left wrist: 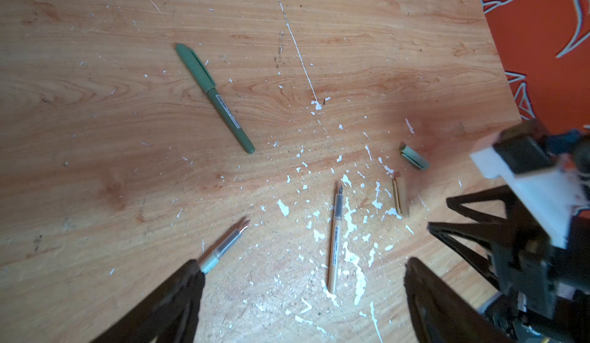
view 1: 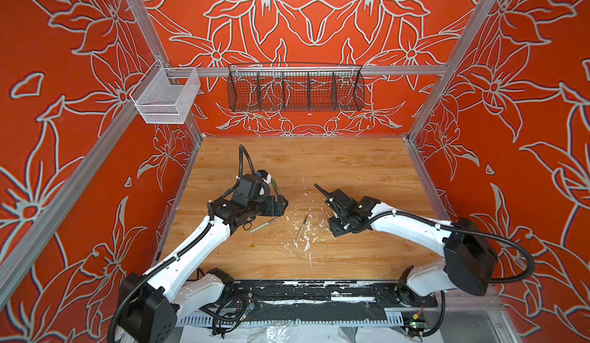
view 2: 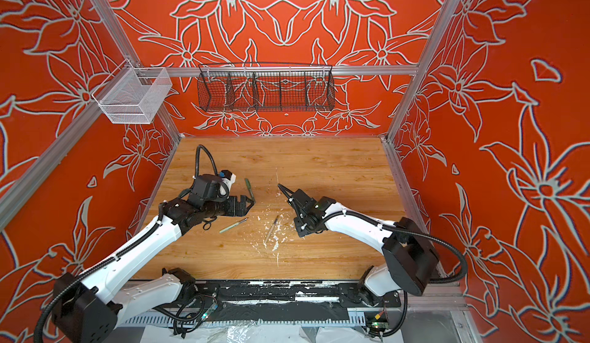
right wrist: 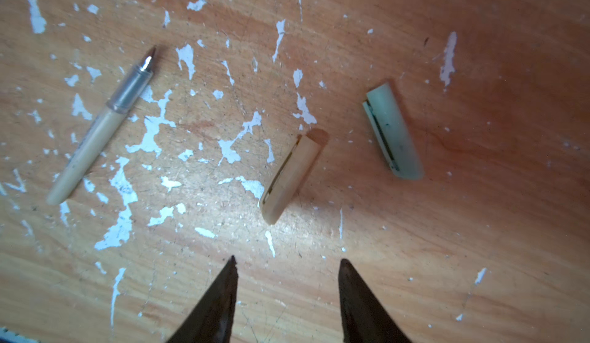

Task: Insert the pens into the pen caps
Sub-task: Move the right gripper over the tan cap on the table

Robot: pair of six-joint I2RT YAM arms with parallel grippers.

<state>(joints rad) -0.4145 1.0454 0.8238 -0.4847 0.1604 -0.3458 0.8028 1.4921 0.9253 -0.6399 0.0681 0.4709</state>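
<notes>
Score stood one of three: dark green pen point(left wrist: 214, 97) capped, apart from the bare tan pen point(left wrist: 335, 239). Near it lay pale green pen point(left wrist: 223, 249), tan cap point(right wrist: 292, 175), pale green cap point(right wrist: 391, 131). Both left gripper point(left wrist: 301, 263) and right gripper point(right wrist: 288, 260) gaped empty.

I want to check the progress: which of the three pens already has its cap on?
The dark green pen: its cap covers the tip. The tan pen and the pale green pen lie with bare tips.

Pen point(left wrist: 335, 239) between another pen point(left wrist: 223, 245) and caps point(left wrist: 401, 197), on table point(left wrist: 95, 118)
</notes>
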